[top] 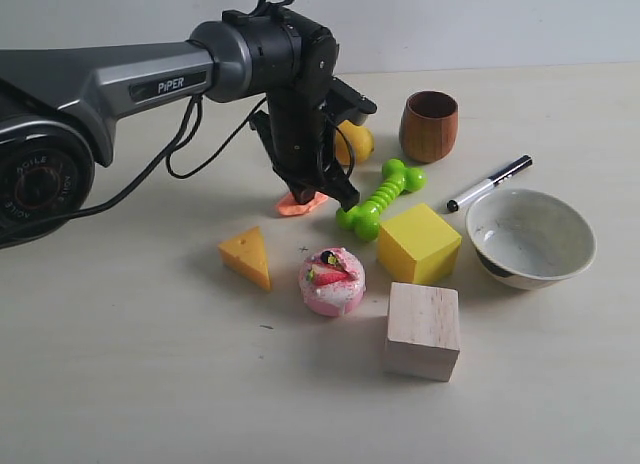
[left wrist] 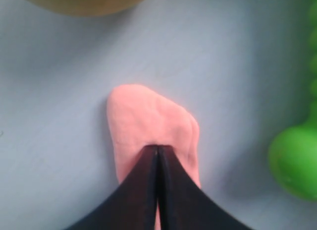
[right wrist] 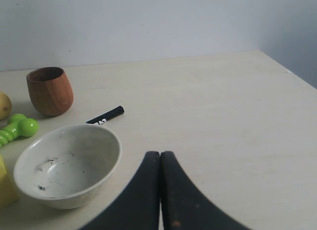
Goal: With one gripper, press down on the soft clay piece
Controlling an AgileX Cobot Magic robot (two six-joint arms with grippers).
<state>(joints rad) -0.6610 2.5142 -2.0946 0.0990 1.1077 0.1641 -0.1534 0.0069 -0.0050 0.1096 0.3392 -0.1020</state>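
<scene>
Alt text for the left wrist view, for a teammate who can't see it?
The left gripper, shut, has its tips on the soft clay piece, a flat salmon lump on the pale table. A green toy shows at the frame's edge.

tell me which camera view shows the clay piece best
The left wrist view: the soft clay piece fills the middle, its outline clear, with the left gripper shut over one end. The exterior view shows only a small sliver under that gripper. The right wrist view does not show it.
</scene>
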